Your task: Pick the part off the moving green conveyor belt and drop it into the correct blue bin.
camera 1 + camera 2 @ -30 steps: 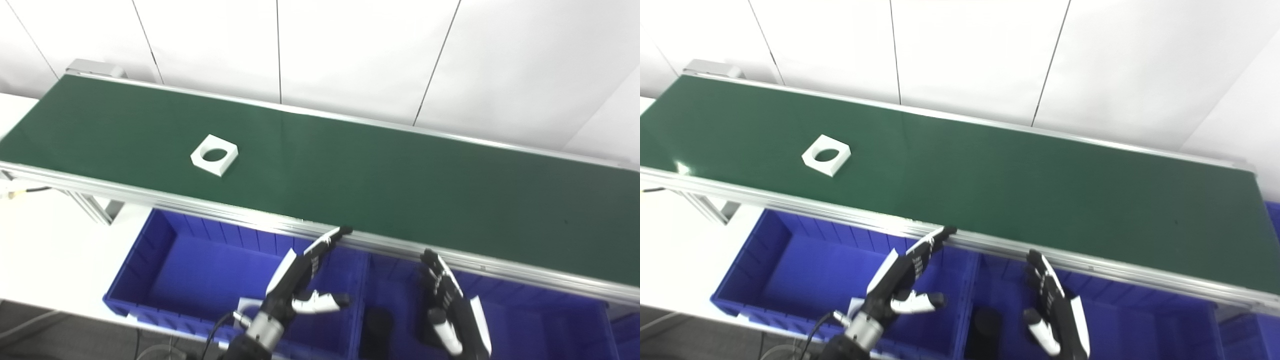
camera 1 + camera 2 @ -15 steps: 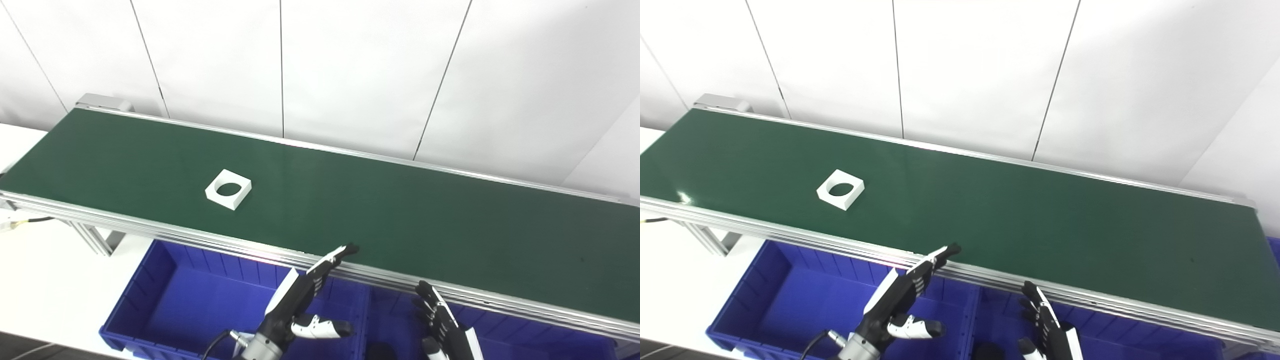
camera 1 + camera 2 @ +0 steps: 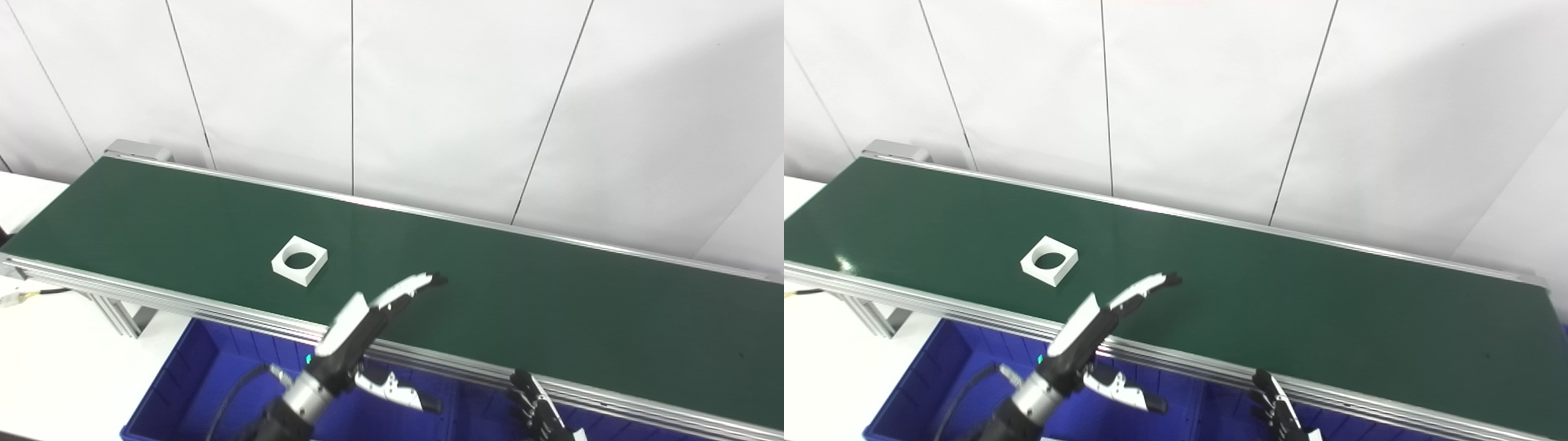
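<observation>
Left eye view shows the left hand [image 3: 367,312] with fingers [image 3: 409,286] stretched forward and thumb [image 3: 398,394] dropped well apart, holding nothing, its tips over the near half of the green conveyor belt [image 3: 490,288]. The part [image 3: 299,268], a white square block with a round hole, lies flat on the belt at about ten o'clock from those fingertips, near but apart. The right hand [image 3: 539,411] waits low at the picture's bottom edge with fingers spread, empty. The blue bin [image 3: 184,380] sits below the belt's near rail. The step in hand looks like the reach; next the hand must meet the part and close on its sides.
</observation>
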